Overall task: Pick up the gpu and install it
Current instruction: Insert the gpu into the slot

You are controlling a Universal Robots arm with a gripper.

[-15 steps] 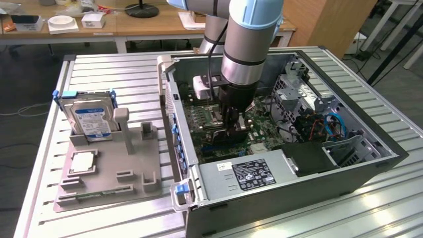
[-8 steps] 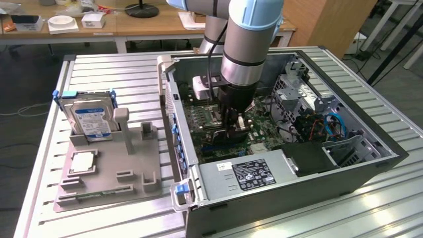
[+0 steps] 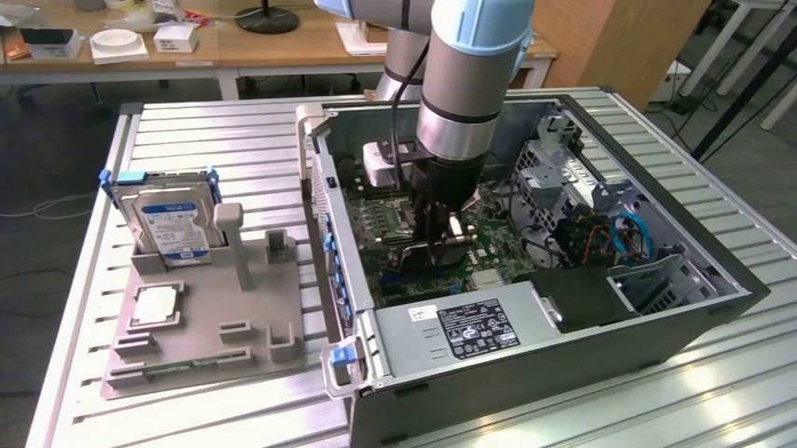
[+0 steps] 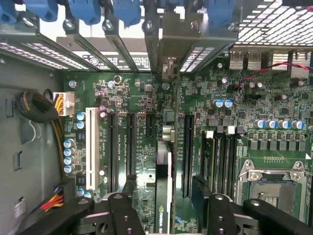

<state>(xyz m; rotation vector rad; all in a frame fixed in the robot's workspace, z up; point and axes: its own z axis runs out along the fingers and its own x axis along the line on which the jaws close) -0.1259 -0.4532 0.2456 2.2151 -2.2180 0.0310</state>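
open computer case, arm reaching down into it over the motherboard. gripper straddles the gpu; jaws look open, gap on each side. gpu stands edge-on on the board, its bracket at the case's rear. best: keep card upright, press straight and evenly.

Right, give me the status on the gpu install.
Done: the gpu is inside the case, standing edge-on on the motherboard, with its bracket at the rear slots. In hand: the pincer straddles it, open, with board showing on both sides of the card. Left: whether the card is fully seated cannot be told.
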